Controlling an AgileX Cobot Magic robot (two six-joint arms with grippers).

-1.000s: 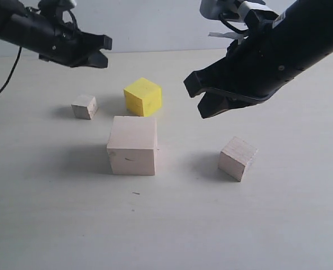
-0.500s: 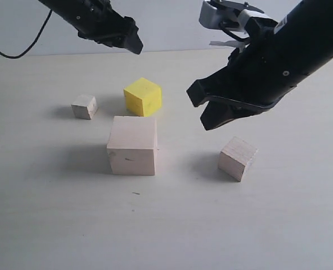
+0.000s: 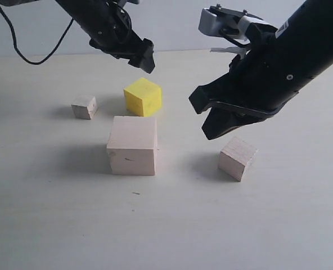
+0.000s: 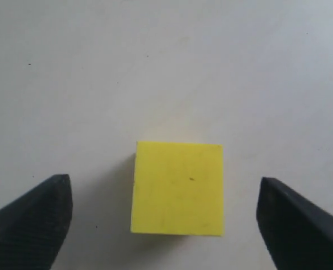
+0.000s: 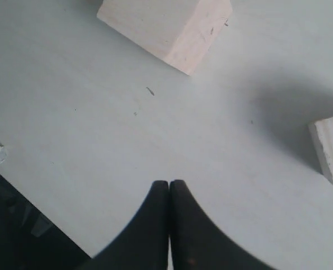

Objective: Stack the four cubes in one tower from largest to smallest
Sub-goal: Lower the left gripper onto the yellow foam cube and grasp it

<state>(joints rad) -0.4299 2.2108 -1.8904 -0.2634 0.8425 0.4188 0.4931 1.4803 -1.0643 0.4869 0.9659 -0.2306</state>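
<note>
Four cubes stand apart on the table. The yellow cube is at the back, the large wood cube in front of it, the small wood cube to the left and the medium wood cube to the right. My left gripper hovers open above the yellow cube, which lies between the spread fingers untouched. My right gripper hangs shut and empty above the table between the large cube and the medium cube.
The pale table runs back to a light wall. A black cable hangs from the left arm at the back left. The table's near edge shows in the right wrist view.
The left arm swung from the far left to above the yellow cube, and its gripper opened wide. The right gripper sank slightly and stayed shut.
</note>
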